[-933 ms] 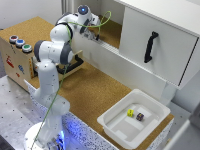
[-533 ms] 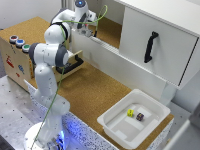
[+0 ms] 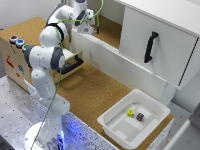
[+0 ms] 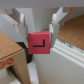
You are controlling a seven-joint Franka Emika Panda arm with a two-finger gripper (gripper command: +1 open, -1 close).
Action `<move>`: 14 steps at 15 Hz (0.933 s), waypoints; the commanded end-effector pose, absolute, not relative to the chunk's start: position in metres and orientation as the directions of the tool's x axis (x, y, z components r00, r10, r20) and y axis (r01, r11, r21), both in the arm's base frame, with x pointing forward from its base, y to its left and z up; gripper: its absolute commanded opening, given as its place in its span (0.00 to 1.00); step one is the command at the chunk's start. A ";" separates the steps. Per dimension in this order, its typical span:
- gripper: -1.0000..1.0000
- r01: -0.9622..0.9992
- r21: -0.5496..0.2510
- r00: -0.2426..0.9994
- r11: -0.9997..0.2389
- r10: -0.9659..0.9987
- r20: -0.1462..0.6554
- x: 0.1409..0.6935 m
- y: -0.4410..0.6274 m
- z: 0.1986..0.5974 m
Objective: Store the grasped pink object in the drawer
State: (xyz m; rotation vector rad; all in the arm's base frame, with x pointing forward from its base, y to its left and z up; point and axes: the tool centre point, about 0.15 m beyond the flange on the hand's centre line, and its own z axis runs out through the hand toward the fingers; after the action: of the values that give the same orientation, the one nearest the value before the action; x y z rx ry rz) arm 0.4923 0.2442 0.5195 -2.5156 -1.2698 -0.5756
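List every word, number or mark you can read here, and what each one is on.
No words or numbers can be read.
Pink object: a black L-shaped mark, not clearly a letter.
Plywood box: red marks on its front, too blurred to read; in the wrist view, a red marking at, unreadable.

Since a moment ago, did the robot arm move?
Yes. The gripper swung toward the exterior view's left, away from the big white cabinet, nearer the open plywood drawer. It still clamps the small pink block. The yellow cube and dark cube stayed in the white tray.
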 end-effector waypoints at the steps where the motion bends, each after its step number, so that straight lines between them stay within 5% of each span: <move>1: 0.00 0.873 -0.077 0.443 -0.481 0.719 0.536 0.438 0.225 0.498; 8: 0.00 0.938 0.030 0.307 -0.345 0.868 0.390 0.394 0.270 0.460; 14: 0.00 0.938 -0.010 0.325 -0.346 0.870 0.370 0.359 0.280 0.405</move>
State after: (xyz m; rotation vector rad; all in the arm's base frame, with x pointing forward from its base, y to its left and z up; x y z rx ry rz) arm 0.3937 0.2694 0.4518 -2.3060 -1.6131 -0.3633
